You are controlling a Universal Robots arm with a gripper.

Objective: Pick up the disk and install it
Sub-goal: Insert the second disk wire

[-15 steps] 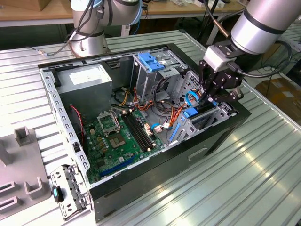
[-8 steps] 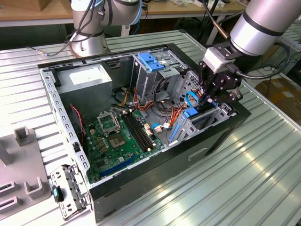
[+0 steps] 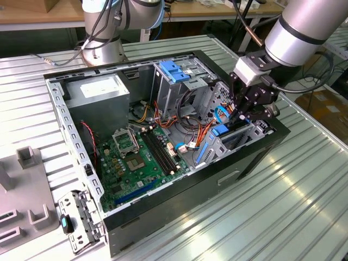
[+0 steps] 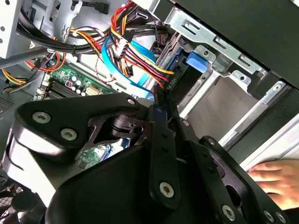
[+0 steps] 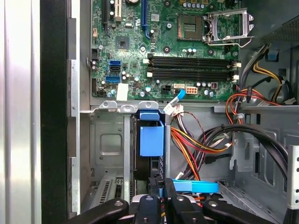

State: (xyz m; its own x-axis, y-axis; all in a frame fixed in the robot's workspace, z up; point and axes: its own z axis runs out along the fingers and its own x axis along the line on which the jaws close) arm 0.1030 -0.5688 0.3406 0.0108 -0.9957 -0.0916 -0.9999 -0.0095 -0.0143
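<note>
The disk (image 5: 144,161) stands on edge in the metal drive bay (image 5: 110,154) at the computer case's front corner, with its blue plastic rail end (image 5: 152,135) sticking up toward the motherboard. In the exterior view the disk (image 3: 220,131) sits low in the bay at the case's right side. My gripper (image 3: 244,117) reaches down into that bay. Its fingers (image 5: 170,196) are pinched together on the disk's near end, and in the second wrist view my gripper (image 4: 158,107) closes on a thin dark edge with a blue strip.
The open black case (image 3: 255,157) lies on a ribbed metal table. A bundle of coloured cables (image 5: 201,144) runs beside the bay. The cage with the blue latch (image 3: 174,70), the grey box (image 3: 98,92) and the motherboard (image 3: 136,157) fill the case. A person's hand (image 4: 275,177) rests outside it.
</note>
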